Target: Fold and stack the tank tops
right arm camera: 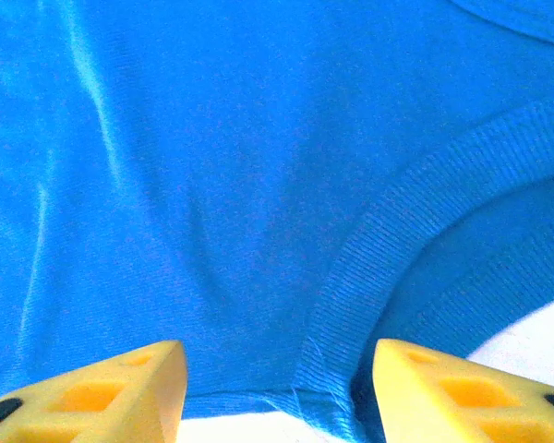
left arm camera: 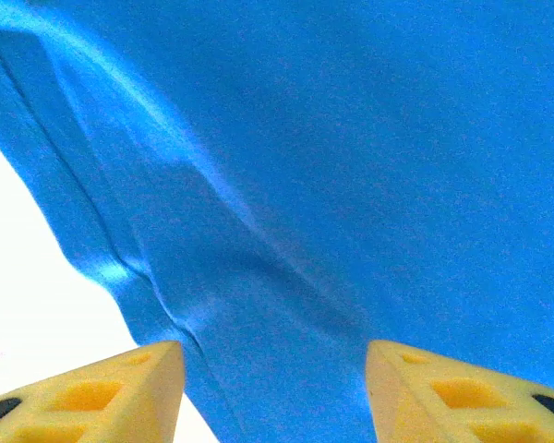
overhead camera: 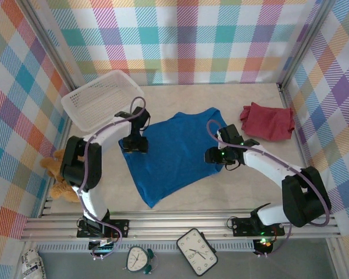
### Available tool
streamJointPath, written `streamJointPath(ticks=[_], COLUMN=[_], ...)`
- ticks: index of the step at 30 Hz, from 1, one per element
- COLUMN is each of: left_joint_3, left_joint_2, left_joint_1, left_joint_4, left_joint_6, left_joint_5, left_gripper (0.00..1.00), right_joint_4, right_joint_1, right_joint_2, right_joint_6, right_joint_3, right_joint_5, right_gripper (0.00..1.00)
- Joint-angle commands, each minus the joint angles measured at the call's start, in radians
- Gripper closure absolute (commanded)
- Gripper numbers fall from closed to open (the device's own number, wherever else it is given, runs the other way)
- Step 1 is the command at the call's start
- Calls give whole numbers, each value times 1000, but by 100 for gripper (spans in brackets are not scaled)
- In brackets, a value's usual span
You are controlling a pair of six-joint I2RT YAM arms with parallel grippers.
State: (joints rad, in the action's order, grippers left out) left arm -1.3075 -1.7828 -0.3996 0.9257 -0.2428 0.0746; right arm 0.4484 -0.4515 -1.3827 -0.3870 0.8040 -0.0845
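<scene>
Currently: left pincer (overhead camera: 134, 143) and right pincer (overhead camera: 219, 156) are standing parted, gripping nothing, at opposite edges of the blue tank top (overhead camera: 174, 152), which is lying spread mid-surface (overhead camera: 221, 99), its folding apparently unfinished. Farther right, the dark red tank top (overhead camera: 267, 121) is sitting bundled apart; stacking is not yet happening.

At the upper left you have a white mesh basket (overhead camera: 99, 100). A brown teddy bear (overhead camera: 55, 174) sits at the left edge. A green clock (overhead camera: 141, 259) and a black clock (overhead camera: 196, 251) lie side by side at bottom centre.
</scene>
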Motion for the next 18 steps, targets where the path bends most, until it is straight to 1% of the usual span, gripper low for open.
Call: streamJointPath(ticks=[1,3,5,9,12,14,15,18], left_joint_3=[84,150,205,297,368,415,439,498], left_joint_2=[131,188,236,315,337,344,350,348], left_joint_1=[-73,-126,-194,-342,-441,-489,-514,-576], left_joint_4=[85,77,75,54,35,30,19,-55], left_joint_6=[-67,-124,-189,-320,-425,-479,-509,-578], left_joint_5=[-29,-32,-7,3,-6,-11,-14,-71], left_gripper=[45,45,45,44,44,44,44,44], right_joint_4=[53,27,8,-16,-20,-21,-19,-8], right_joint_1=[-2,-3,-2,-3,-3,-3,-3,-4], right_joint_2=[9,1,-14,-62,-105,-117,-115,-91], right_joint_6=[-14,-26,-26,-20,-31,-39,-39,-31], right_joint_3=[-47,-54,-44,-15,-8,-13,-17,-38], right_joint_5=[6,10,20,36,18,5,12,56], right_gripper=[44,45,47,49,50,52,53,54])
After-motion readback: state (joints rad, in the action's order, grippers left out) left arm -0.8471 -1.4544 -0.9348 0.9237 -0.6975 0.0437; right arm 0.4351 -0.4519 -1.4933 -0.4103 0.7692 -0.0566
